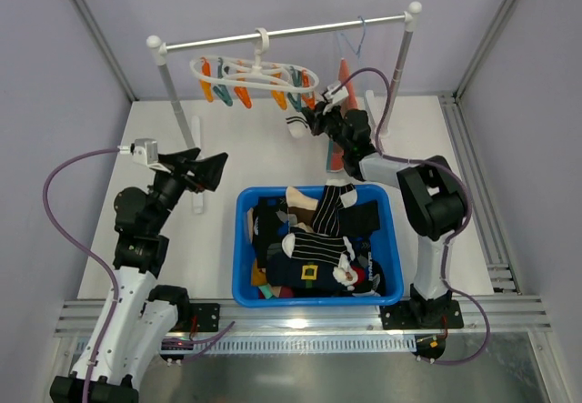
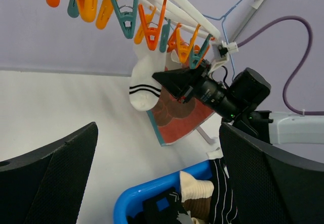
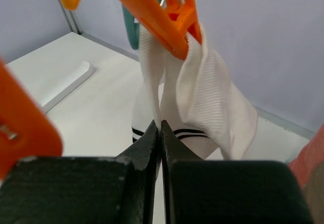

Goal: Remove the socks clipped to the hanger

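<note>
A white sock with two black stripes (image 1: 296, 127) hangs from an orange peg (image 3: 162, 21) on the white oval hanger (image 1: 255, 75), which hooks on the rail. My right gripper (image 1: 314, 123) is shut on this sock (image 3: 202, 97), with the jaws pinching a fold just above the stripes (image 3: 161, 125). The left wrist view shows the sock (image 2: 144, 82), the hanger (image 2: 167, 1) and the right gripper (image 2: 159, 76) touching it. My left gripper (image 1: 218, 168) is open and empty (image 2: 158, 128), left of the basket and well short of the hanger.
A blue basket (image 1: 244, 239) full of socks sits in the table's middle. An orange bear-print cloth (image 1: 336, 153) hangs behind the right arm from a pale-blue wire hanger (image 1: 353, 39). The rail (image 1: 291, 32) stands on two white posts.
</note>
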`<state>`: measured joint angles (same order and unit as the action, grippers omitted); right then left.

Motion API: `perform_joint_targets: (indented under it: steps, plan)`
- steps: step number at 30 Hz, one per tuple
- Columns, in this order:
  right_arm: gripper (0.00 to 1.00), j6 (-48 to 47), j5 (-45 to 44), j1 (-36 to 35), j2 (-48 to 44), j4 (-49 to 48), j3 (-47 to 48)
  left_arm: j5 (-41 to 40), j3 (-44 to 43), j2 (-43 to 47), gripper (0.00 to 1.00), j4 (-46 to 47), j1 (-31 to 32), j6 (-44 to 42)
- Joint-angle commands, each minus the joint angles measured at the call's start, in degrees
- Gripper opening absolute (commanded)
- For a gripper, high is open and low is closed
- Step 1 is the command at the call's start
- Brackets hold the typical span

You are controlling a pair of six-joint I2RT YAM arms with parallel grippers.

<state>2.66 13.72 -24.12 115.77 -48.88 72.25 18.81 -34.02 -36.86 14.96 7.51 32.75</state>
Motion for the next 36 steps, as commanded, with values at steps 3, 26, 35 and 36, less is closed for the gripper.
perform_joint_targets:
  steps: [3, 26, 35, 36]
  plan:
    - [0.04, -1.6, -1.6, -0.8, -12.4, -11.5, -11.0, 0.6, 0.2, 0.6, 0.99, 2.4, 0.5, -0.1]
    - [0.04, -9.2, -10.0, -19.8, -41.3, -7.3, -34.4, -7.8, 4.2, -1.7, 1.0, 5.3, 14.0, -6.4]
    - [0.04, -9.5, -10.9, -24.4, -40.4, -5.5, -34.4, -6.9, 9.7, -3.8, 1.0, 18.6, 22.2, -6.6]
    - [0.04, -9.5, -10.9, -24.7, -40.3, -6.0, -34.6, -7.0, 9.6, -4.4, 1.0, 19.7, 23.2, -6.6]
